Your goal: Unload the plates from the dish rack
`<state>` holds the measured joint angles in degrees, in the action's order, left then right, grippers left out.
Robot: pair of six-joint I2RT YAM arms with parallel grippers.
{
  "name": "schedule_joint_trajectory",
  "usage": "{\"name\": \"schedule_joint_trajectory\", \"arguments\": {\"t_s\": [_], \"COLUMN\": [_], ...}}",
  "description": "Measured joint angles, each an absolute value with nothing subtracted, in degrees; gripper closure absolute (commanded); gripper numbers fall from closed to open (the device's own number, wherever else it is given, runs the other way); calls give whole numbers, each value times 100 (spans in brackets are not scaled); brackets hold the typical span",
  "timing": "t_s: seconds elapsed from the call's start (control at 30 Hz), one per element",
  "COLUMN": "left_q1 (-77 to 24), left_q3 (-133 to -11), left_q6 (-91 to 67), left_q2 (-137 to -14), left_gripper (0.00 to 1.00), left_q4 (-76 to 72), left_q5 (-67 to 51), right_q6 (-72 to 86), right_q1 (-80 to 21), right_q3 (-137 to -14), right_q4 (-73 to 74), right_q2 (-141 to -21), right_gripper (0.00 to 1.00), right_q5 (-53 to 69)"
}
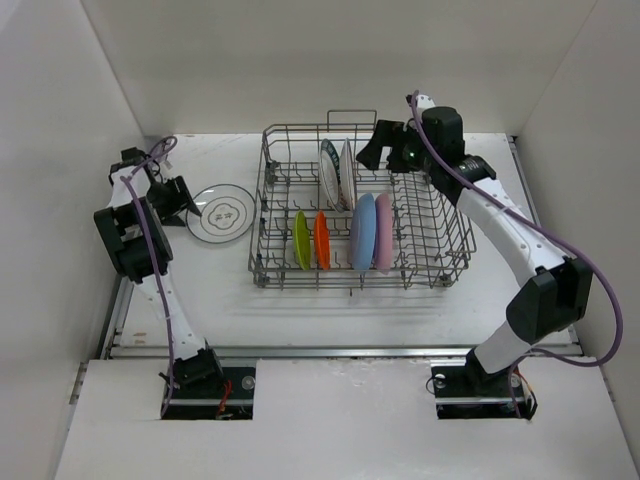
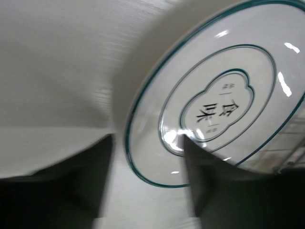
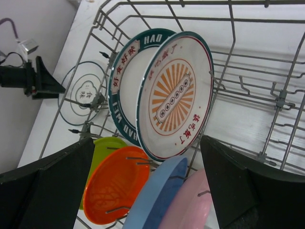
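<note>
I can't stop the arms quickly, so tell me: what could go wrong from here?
1. The open right gripper hangs by the sunburst plate, which stands close against the green-rimmed plate; a grasp might catch both.
2. Lifting it might snag the dish rack wires.
3. The open left gripper sits at the rim of the white plate lying on the table; pulling away might nudge it.

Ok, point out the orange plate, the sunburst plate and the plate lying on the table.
orange plate [image 3: 114, 188], right wrist view, middle of its face.
sunburst plate [image 3: 174, 95], right wrist view, its orange centre.
plate on the table [image 1: 222, 213], top view, its middle emblem.
</note>
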<state>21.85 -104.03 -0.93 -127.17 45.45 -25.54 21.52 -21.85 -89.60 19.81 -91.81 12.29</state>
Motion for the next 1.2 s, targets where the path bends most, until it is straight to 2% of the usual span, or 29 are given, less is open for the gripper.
{"name": "schedule_joint_trajectory", "arguments": {"t_s": [0.1, 0.13, 0.2, 0.37, 0.5, 0.7, 0.83, 1.0, 1.2], "left_q1": [2150, 2123, 2073, 1702, 777, -1446, -2327, -2810, -2915], "left_q3": [-10433, -10475, -10582, -10962, -11513, -12617, -13002, -13124, -13126], "left_q6": [-84, -73, -56, -34, 174, 318, 329, 342, 303], "left_q2": [-12575, -12514, -12363, -11714, -11083, -10962, -11365, -12040, -12457], "left_gripper": [26, 15, 12, 12, 7, 2, 2, 2, 15], "left_q4": [4580, 4595, 4613, 4628, 4724, 4700, 4794, 4842, 4917], "left_q5": [-2132, -1962, -1546, -838, -628, -1013, -886, 34, 626], "right_q6": [2187, 2191, 2204, 2211, 2209, 2220, 2239, 2255, 2268], "right_q1": [-2185, -2185, -2185, -2185, -2185, -2185, -2185, -2185, -2185], "right_q3": [-8873, -8833, -8820, -8847, -9039, -9161, -9083, -8814, -8519], "right_q4": [2016, 2025, 2099, 2204, 2307, 2344, 2390, 2517, 2644], "right_q2": [-9181, -9181, -9185, -9194, -9277, -9421, -9408, -9238, -8731], "right_gripper": [2, 2, 2, 2, 2, 2, 2, 2, 2], "right_q5": [1120, 1087, 1050, 939, 775, 576, 344, -95, -456]}}
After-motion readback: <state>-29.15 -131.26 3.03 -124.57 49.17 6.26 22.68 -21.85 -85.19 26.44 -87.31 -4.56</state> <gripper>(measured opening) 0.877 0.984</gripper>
